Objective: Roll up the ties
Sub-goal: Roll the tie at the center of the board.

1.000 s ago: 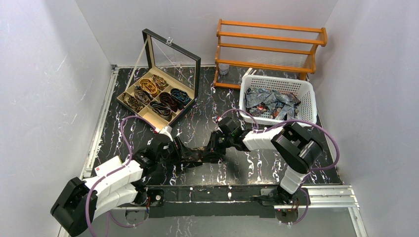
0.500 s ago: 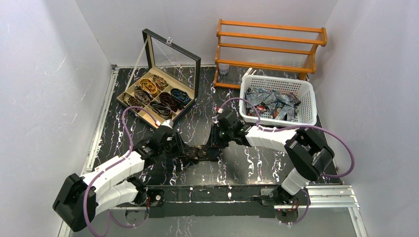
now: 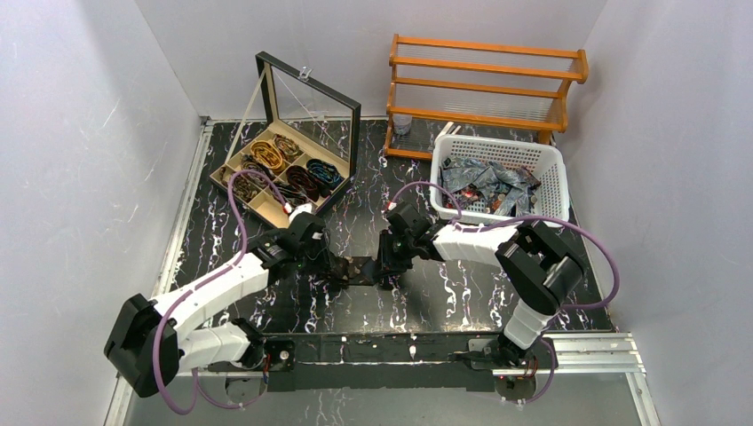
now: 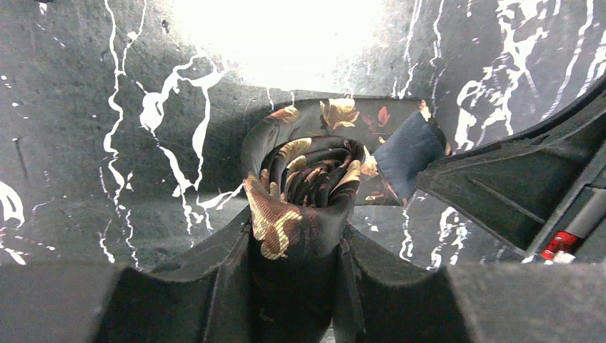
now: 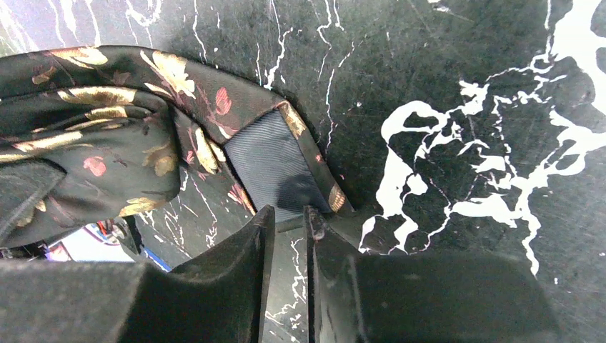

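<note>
A dark tie with gold and red flowers is being carried by the black, white-veined desk, its blue-grey lined tip being shown face up. That tip's edge is being met by the right gripper's two fingers, which are being held a narrow slit apart.

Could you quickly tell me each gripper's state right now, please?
Left gripper: closed on the rolled tie.
Right gripper: nearly closed at its tail; grip cannot be told.
</note>
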